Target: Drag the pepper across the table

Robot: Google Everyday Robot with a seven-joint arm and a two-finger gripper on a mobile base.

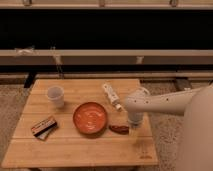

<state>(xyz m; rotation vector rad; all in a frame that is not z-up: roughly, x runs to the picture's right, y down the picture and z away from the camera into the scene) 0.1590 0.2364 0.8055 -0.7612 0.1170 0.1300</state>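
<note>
The pepper (119,129) is a small dark reddish-brown pod. It lies on the light-wood slatted table (75,150), just right of the orange bowl (91,118). My gripper (134,123) hangs at the end of the white arm that reaches in from the right. It points down at the table, right beside the pepper's right end. Whether it touches the pepper does not show.
A white bottle (112,95) lies on its side behind the gripper. A white cup (55,95) stands at the back left. A flat brown-and-black box (43,127) lies at the front left. The burned logo (145,155) marks the front right corner, near the table's right edge.
</note>
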